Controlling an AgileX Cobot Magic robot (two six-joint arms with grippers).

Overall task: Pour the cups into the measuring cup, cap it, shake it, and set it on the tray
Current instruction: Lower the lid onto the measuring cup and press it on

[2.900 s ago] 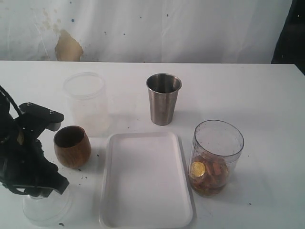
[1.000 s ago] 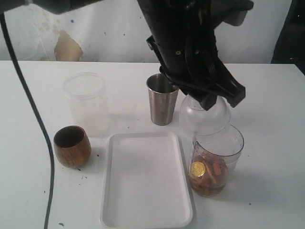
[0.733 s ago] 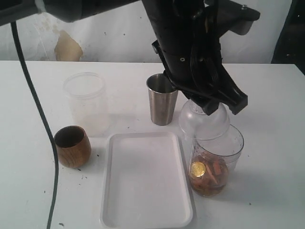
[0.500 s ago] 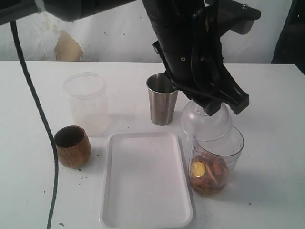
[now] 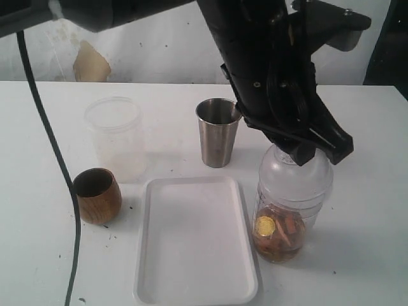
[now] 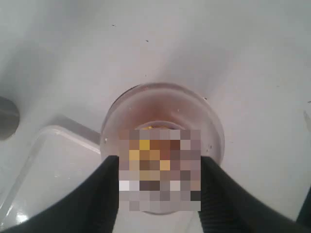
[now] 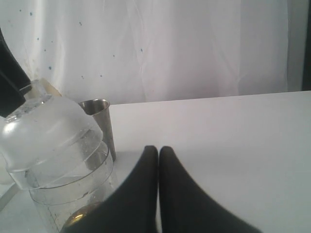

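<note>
Bright, even, diffuse light is spread over the white table (image 5: 370,127), which is nearly washed out. Only soft, faint shadows are cast beside the steel tumbler (image 5: 218,137) and the measuring cup (image 5: 290,217). In the left wrist view a blocky pixelated patch is laid over the measuring cup; the right wrist view is rendered hazy and pale.

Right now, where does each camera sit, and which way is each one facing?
Exterior view: raised at the table's near side, facing the white backdrop; the left arm reaches across.
Left wrist view: above, looking straight down on the domed lid; the left fingers flank it.
Right wrist view: low, looking level across the table; the shut right fingers fill the foreground.
Shared: all three show the lidded measuring cup.
</note>
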